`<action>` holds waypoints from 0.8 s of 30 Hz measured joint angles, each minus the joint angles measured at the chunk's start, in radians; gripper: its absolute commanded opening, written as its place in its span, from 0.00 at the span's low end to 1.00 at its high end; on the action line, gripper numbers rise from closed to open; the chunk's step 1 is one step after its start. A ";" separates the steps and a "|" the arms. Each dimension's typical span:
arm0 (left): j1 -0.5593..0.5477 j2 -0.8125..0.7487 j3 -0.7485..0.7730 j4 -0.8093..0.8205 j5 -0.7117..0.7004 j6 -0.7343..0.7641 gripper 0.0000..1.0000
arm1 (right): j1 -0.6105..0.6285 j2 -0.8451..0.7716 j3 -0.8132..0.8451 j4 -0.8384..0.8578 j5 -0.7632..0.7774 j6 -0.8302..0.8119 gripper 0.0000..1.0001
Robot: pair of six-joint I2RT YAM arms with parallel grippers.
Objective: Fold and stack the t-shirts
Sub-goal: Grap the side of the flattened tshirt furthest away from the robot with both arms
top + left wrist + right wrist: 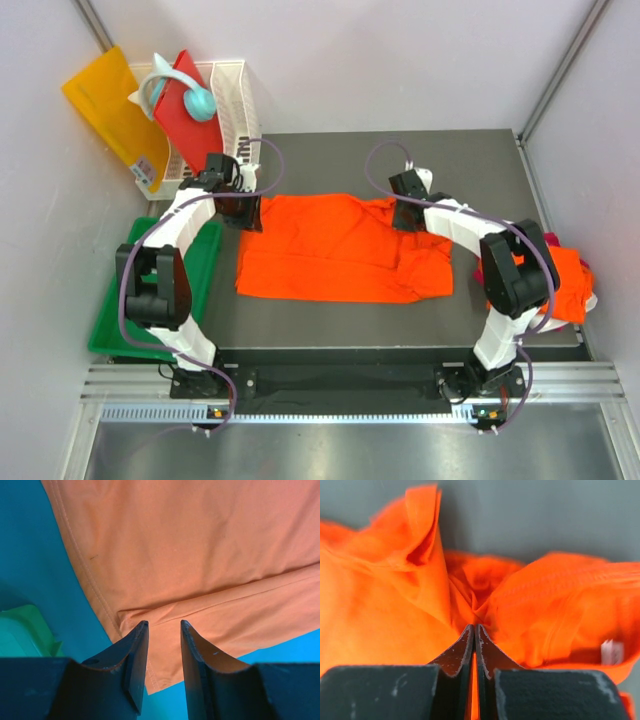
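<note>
A bright orange t-shirt point(335, 250) lies spread across the middle of the dark table, bunched at its right end. My left gripper point(240, 214) is open and hovers over the shirt's far left corner. In the left wrist view its fingers point(164, 625) stand apart above the hem and a fold of the cloth point(200, 555). My right gripper point(405, 215) is at the shirt's far right part. In the right wrist view it point(474, 626) is shut on a pinch of orange cloth point(385, 610), which puckers up around it. A second orange shirt point(565, 285) with a magenta edge is heaped at the table's right edge, behind the right arm.
A green tray point(205, 275) lies left of the table, under the left arm; it also shows in the left wrist view point(25, 630). A white basket point(235, 95) at the back left holds a red board point(185, 105) and a teal object point(198, 100), beside a yellow-orange sheet point(105, 105).
</note>
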 measured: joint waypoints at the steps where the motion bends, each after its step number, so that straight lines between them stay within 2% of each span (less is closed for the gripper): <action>1: 0.000 0.002 0.000 0.000 0.000 0.000 0.37 | 0.006 0.000 -0.015 -0.002 0.000 0.009 0.00; 4: 0.000 0.013 0.000 0.000 0.003 0.000 0.37 | 0.021 0.000 -0.058 -0.023 -0.001 0.042 0.01; 6: 0.000 0.022 0.000 -0.002 0.006 0.000 0.37 | 0.023 0.001 -0.068 -0.028 -0.002 0.054 0.12; 7: 0.000 0.026 0.000 -0.002 0.008 0.000 0.37 | 0.023 0.001 -0.068 -0.025 -0.001 0.056 0.25; 9: 0.000 0.031 0.000 -0.007 0.011 0.000 0.37 | 0.023 0.001 -0.059 -0.021 0.002 0.056 0.36; 10: 0.000 0.031 0.000 -0.008 0.013 0.000 0.38 | 0.023 0.001 -0.047 -0.022 0.004 0.050 0.44; 11: 0.000 0.031 0.000 -0.008 0.016 0.000 0.38 | 0.023 0.001 -0.023 -0.028 0.006 0.042 0.47; 17: 0.000 0.031 0.000 -0.008 0.023 0.000 0.38 | 0.018 0.032 0.251 -0.035 0.018 -0.008 0.47; 24: 0.000 0.031 0.000 -0.008 0.026 0.000 0.38 | -0.021 0.139 0.372 -0.028 -0.030 -0.011 0.45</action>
